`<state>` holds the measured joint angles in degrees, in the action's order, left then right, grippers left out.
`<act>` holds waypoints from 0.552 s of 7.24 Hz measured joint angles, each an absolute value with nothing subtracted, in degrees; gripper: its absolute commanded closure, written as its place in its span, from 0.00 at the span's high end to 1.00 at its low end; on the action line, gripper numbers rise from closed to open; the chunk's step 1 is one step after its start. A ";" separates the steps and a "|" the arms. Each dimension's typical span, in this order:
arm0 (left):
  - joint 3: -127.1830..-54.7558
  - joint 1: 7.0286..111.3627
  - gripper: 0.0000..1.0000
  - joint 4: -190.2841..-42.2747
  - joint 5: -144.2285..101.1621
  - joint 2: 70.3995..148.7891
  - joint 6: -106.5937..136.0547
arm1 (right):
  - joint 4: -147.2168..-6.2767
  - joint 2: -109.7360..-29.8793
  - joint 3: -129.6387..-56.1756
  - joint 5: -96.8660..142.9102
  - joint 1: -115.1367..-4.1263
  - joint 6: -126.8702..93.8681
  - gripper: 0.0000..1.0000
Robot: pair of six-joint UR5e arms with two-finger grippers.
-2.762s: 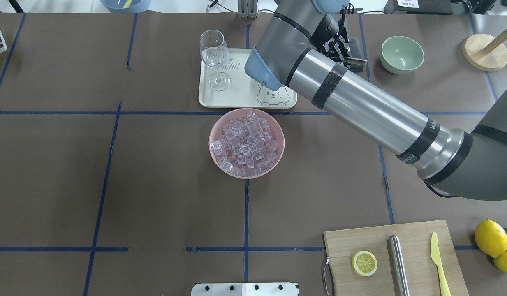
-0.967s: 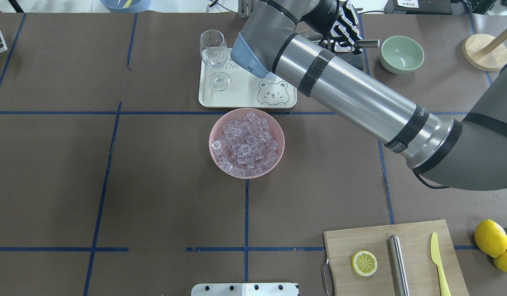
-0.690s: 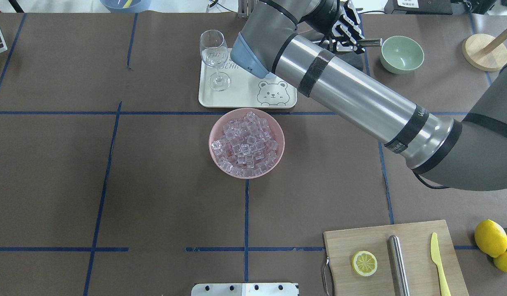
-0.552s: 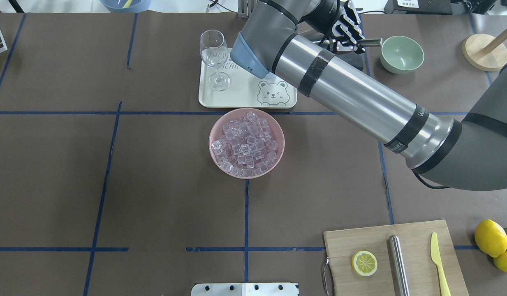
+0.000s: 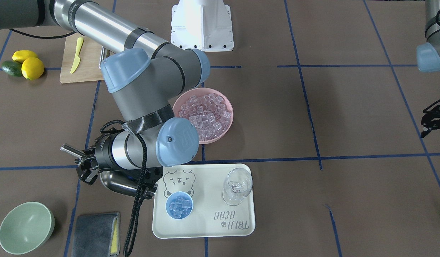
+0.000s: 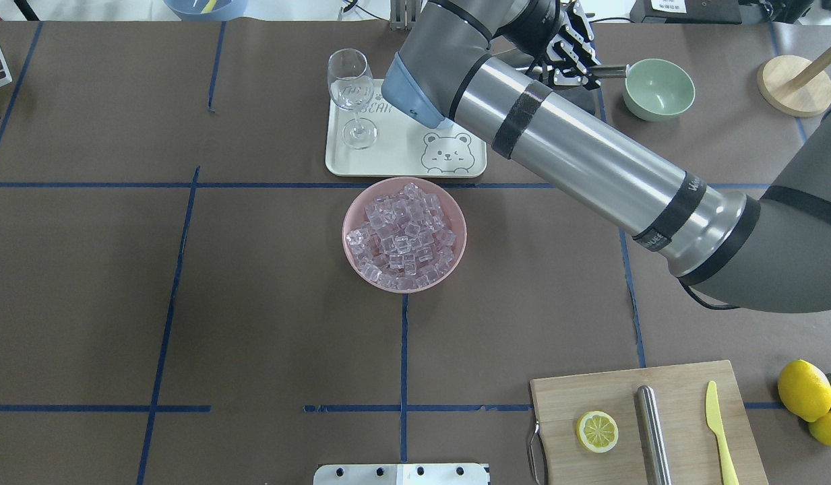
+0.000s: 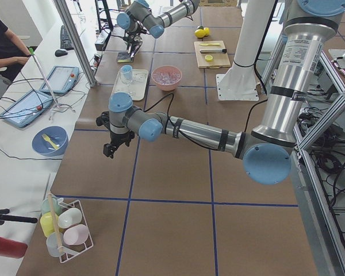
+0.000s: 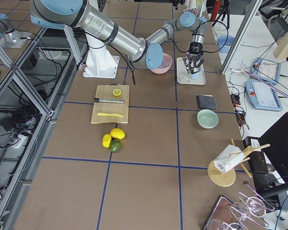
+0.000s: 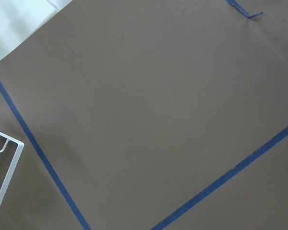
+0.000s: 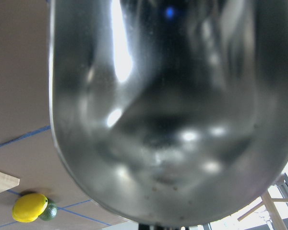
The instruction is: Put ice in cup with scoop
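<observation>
Now pinching scoop (image 5: 114,181) handle with right claw (image 5: 83,166), near cup (image 5: 168,208) holding ice (image 5: 180,205); left claw (image 5: 433,120) open and empty.

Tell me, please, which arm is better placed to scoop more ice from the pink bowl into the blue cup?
Right: the right claw grips the scoop beside the tray, close to the cup and the pink bowl. The left claw hangs far along the table, with no tool.

Illumination is bright, even and diffuse; shadows on the counter (image 6: 253,303) are faint. In the right wrist view the scoop (image 10: 173,110) is out of focus, with white glare streaks upper centre.
</observation>
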<state>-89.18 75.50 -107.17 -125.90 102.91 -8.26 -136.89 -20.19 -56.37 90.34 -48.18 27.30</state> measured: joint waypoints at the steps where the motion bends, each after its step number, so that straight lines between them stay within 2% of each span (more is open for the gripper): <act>1: -89.20 75.50 1.00 -107.15 -126.02 102.99 -8.26 | -136.81 -21.34 -58.58 90.94 -48.11 25.69 0.00; 4: -88.80 75.44 1.00 -107.18 -126.22 103.22 -8.26 | -135.56 -27.10 -67.07 99.56 -52.63 19.60 0.00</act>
<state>-88.80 75.44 -107.18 -126.22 103.22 -8.26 -135.56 -27.10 -67.07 99.56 -52.63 19.60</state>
